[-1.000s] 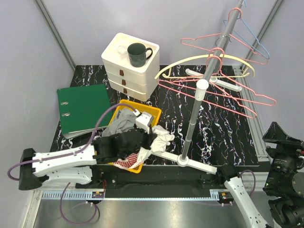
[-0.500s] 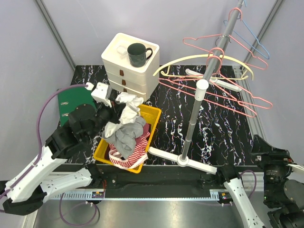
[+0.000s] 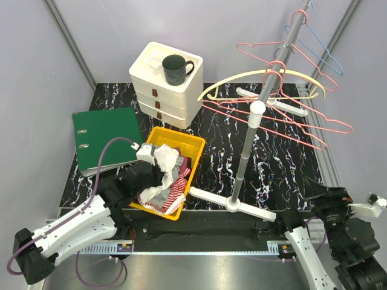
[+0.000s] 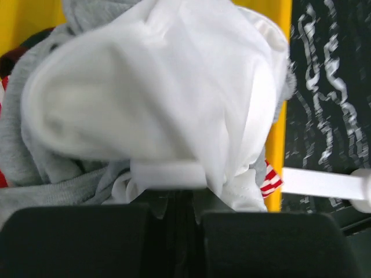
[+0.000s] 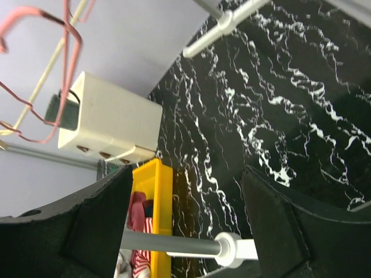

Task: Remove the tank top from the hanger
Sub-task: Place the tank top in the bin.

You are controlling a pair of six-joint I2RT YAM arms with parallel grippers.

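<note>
Lowered since half a second ago: left gripper (image 3: pixel 156 164), clamped on white tank top (image 4: pixel 174 104), over yellow bin (image 3: pixel 195 144) at 10 o'clock of rack foot (image 3: pixel 233 204). Right gripper (image 5: pixel 185 220) spread wide, gripping nothing, at 3 o'clock. Wire hangers (image 3: pixel 284 106) at 1 o'clock.

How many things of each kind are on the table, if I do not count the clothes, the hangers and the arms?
green binder: 1
white drawer unit: 1
dark mug, standing on the drawer unit: 1
yellow bin: 1
hanger rack: 1
Total: 5
</note>
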